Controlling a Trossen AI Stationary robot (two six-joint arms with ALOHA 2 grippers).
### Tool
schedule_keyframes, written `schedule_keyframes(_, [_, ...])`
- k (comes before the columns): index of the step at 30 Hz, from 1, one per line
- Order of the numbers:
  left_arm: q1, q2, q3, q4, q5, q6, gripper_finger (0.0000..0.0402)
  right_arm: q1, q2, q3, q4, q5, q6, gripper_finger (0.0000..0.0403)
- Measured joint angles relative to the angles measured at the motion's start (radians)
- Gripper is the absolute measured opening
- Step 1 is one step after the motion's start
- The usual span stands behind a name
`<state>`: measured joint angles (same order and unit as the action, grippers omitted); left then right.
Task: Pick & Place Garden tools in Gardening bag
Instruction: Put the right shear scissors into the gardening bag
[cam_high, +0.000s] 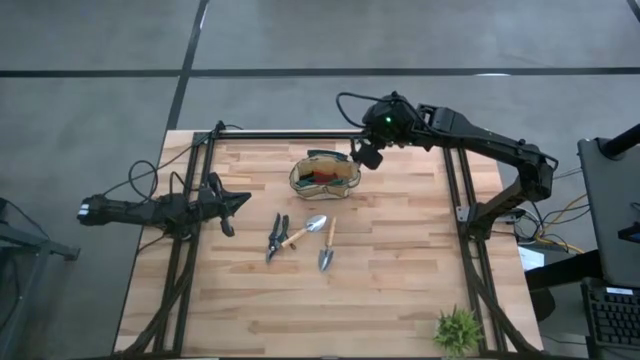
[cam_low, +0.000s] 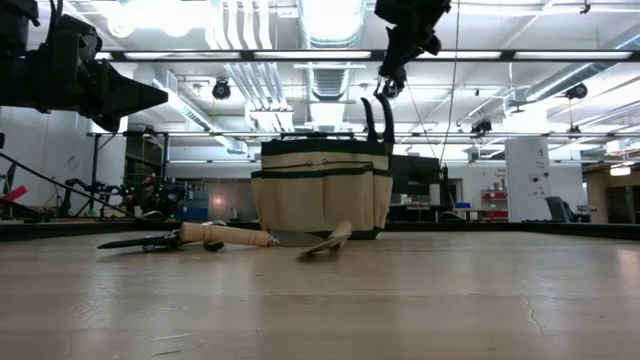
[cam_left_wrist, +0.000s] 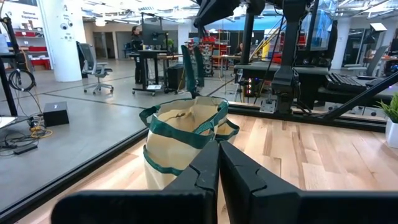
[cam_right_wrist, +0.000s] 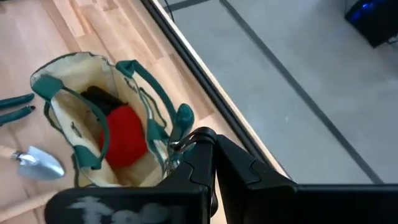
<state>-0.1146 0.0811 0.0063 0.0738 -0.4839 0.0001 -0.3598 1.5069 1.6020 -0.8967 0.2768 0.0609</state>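
The tan gardening bag (cam_high: 325, 177) with dark green trim stands on its base at the far middle of the table. Inside it lie a red item (cam_right_wrist: 124, 140) and a dark tool (cam_right_wrist: 99, 96). My right gripper (cam_high: 364, 156) hangs just above the bag's right side, shut on a handle. In front of the bag, pruning shears (cam_high: 277, 236) and two wooden-handled trowels (cam_high: 305, 230) (cam_high: 327, 247) lie flat on the table. My left gripper (cam_high: 243, 201) waits shut at the table's left edge, pointing level toward the bag. My right gripper pinches a green-handled tool at its top, between the tips of its two fingers. It comes from above, slanting down from the far right. The tool's two handles stand upright below the fingers, and the bag's base stays on the table.
A small green plant (cam_high: 458, 330) stands at the near right corner. Black frame rails (cam_high: 455, 215) run along the table's left, right and far sides. Bare wood lies in front of the tools and to the right of the bag.
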Motion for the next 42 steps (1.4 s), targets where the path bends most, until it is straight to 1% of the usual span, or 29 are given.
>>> schedule_keyframes(2, [0.000,0.000,0.000,0.000,0.000,0.000,0.0017,0.004,-0.002,0.000,0.002,-0.023,0.015,0.0008])
schedule_keyframes(7, [0.000,0.000,0.000,0.000,0.000,0.000,0.0017,0.004,-0.006,0.012,0.024,-0.122,0.063,0.0008])
schedule_keyframes(16, [0.000,0.000,0.000,0.000,0.000,0.000,0.0016,0.016,-0.006,0.058,0.027,-0.151,0.144,0.0008])
schedule_keyframes(27, [0.000,0.000,0.000,0.000,0.000,0.000,0.0016,0.016,-0.006,0.034,-0.062,-0.149,0.224,0.0008])
schedule_keyframes(33, [0.000,0.000,0.000,0.000,0.000,0.000,0.0018,0.016,-0.007,0.048,-0.080,-0.225,0.260,0.0008])
schedule_keyframes(37, [0.000,0.000,0.000,0.000,0.000,0.000,0.0016,0.022,-0.007,0.053,-0.079,-0.234,0.275,0.0008])
schedule_keyframes(40, [0.000,0.000,0.000,0.000,0.000,0.000,0.0017,0.022,-0.007,0.060,-0.062,-0.291,0.297,0.0008])
schedule_keyframes(42, [0.000,0.000,0.000,0.000,0.000,0.000,0.0018,0.022,-0.007,0.069,-0.056,-0.308,0.313,0.0008])
